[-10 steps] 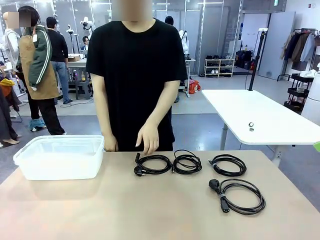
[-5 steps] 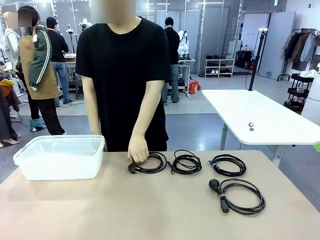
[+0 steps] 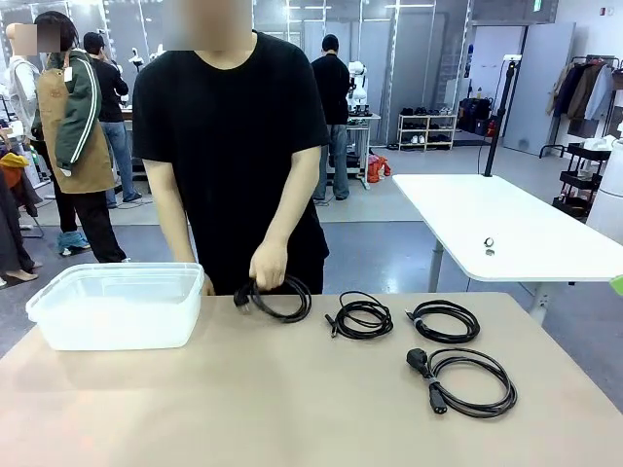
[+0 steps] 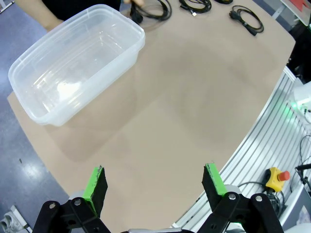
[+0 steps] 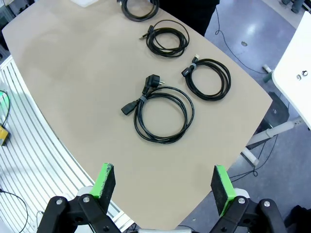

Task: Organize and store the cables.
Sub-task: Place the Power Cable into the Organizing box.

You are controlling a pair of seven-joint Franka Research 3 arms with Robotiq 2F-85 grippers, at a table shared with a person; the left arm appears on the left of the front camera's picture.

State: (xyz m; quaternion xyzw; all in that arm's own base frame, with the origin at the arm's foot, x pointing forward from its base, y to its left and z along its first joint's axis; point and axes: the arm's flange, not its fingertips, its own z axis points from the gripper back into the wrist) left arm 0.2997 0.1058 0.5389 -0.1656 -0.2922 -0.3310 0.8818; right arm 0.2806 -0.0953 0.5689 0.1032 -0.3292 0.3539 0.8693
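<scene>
Person's hand [image 3: 268,265] grips one cable coil [image 3: 282,304], dangling just under it, prob. bound for clear tub [image 3: 58,292] near hand's other side; spare coils [image 3: 363,316] lie beyond; your left gripper [image 4: 154,182] & right gripper [image 5: 165,187] gape, nothing held.

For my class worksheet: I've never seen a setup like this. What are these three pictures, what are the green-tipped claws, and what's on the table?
One picture looks across the table from between two robot arms. The other two come from cameras on the arms' wrists, looking past each claw: the left gripper and the right gripper, both open and empty. On the table sit a clear tub and three coiled black cables. The person's hand grips a fourth cable near the tub.
</scene>
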